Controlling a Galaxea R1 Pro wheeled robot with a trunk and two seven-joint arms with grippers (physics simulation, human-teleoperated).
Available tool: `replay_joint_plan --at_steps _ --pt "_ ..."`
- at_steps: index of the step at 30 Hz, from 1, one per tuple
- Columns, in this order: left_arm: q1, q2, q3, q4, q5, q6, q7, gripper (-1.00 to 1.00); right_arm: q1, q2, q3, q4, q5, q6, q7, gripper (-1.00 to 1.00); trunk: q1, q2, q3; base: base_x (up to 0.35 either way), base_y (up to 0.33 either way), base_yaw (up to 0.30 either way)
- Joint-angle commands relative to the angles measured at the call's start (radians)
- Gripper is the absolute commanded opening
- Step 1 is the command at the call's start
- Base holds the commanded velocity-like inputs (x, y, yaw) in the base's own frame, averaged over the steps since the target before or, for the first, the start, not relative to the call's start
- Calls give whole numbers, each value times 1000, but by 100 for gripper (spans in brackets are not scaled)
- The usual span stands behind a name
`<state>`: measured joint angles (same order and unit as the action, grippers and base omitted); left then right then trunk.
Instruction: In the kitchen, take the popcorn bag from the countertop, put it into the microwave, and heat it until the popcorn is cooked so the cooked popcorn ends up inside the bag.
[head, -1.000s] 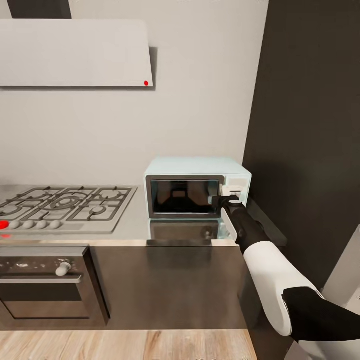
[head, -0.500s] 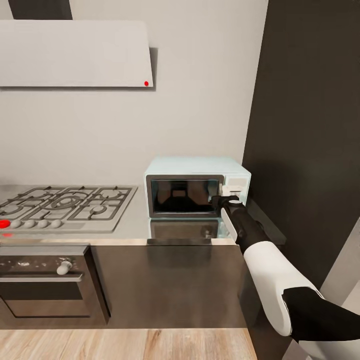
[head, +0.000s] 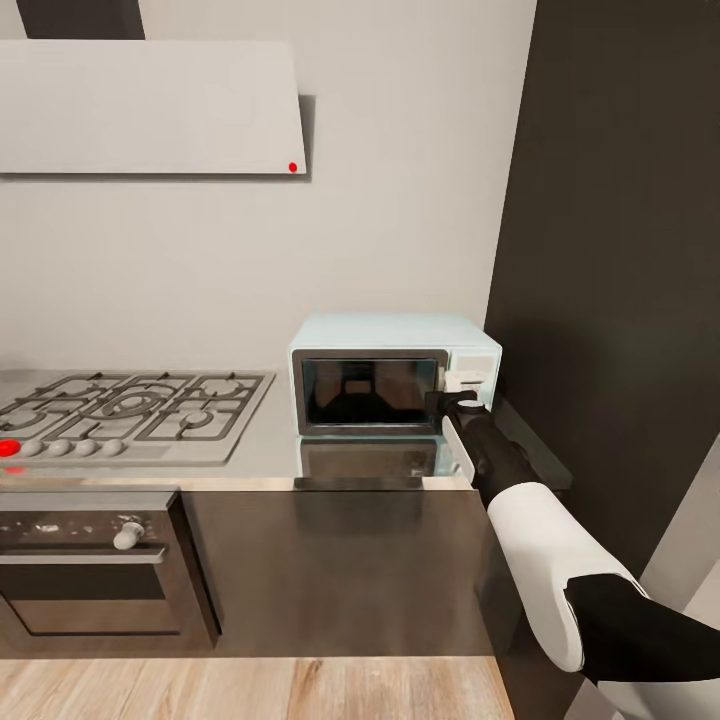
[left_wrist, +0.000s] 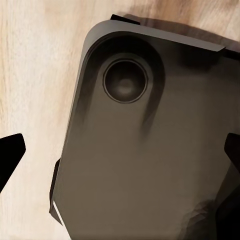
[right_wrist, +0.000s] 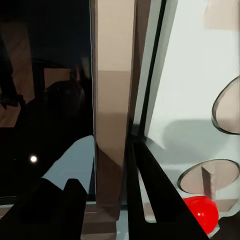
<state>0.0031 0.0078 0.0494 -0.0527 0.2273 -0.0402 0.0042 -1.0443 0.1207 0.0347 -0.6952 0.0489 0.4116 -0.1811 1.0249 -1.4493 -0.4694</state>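
Note:
The pale-blue microwave (head: 395, 340) stands on the grey countertop (head: 265, 440) against the wall, and its dark glass door looks closed. My right gripper (head: 452, 401) is at the door's right edge, beside the white control panel (head: 470, 378). In the right wrist view its dark fingers (right_wrist: 150, 195) sit close together on either side of the door's grey frame strip (right_wrist: 114, 125). The red indicator light (right_wrist: 201, 212) glows nearby. My left gripper (left_wrist: 120, 155) hangs low, its jaws spread wide with nothing between them. The popcorn bag is out of view.
A steel gas hob (head: 130, 410) takes up the counter's left part, with a black built-in oven (head: 90, 570) beneath it. A white hood (head: 150, 105) hangs above. A tall dark cabinet (head: 620, 250) walls off the right side. Below the left gripper are my dark base (left_wrist: 150, 150) and the wood floor (left_wrist: 35, 75).
The head view has shifted very slightly. My right gripper has stayed at the microwave door's right edge, and the door looks unmoved.

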Motion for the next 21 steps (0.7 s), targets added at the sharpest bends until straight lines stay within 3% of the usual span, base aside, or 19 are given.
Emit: replay_joint_plan --at_steps 1,14,21 --pt "0 0 4 -1 1 -1 0 100 0 1 5 -1 -16 3 -1 -100 0 0 -1 0 0 0" --pt "0 0 1 -1 0 -1 0 100 0 1 5 -1 -15 3 -3 -100 0 0 -1 -4 0 0" --pt "0 0 0 -1 0 -1 0 100 0 1 5 -1 -16 3 -4 -100 0 0 -1 -192 0 0"
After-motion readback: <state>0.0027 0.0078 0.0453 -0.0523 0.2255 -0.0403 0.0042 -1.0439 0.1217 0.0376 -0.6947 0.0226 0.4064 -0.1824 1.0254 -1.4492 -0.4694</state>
